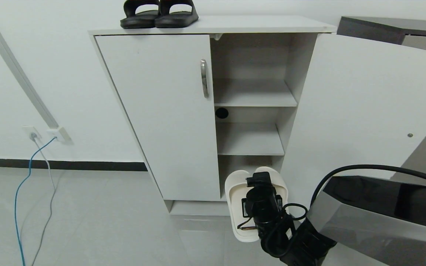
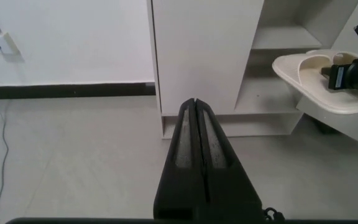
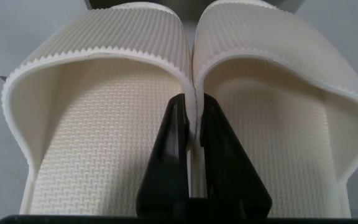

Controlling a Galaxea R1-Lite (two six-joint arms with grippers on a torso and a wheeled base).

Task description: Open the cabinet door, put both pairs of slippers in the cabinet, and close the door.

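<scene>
My right gripper (image 3: pixel 192 121) is shut on the inner edges of a pair of white slippers (image 3: pixel 104 124), pinching both together. In the head view the white slippers (image 1: pixel 237 199) hang at the open lower compartment of the white cabinet (image 1: pixel 250 138), toes toward it, with my right gripper (image 1: pixel 259 181) on top. The cabinet's right door (image 1: pixel 364 107) stands wide open; the left door (image 1: pixel 161 111) is closed. A pair of black slippers (image 1: pixel 159 14) rests on the cabinet top. My left gripper (image 2: pixel 195 106) is shut on nothing, low over the floor before the cabinet.
Inside the cabinet are two bare shelves (image 1: pixel 252 94) above the bottom space. A blue and a grey cable (image 1: pixel 31 162) run from wall sockets down to the floor at the left. A grey unit (image 1: pixel 394 27) stands behind the open door at the right.
</scene>
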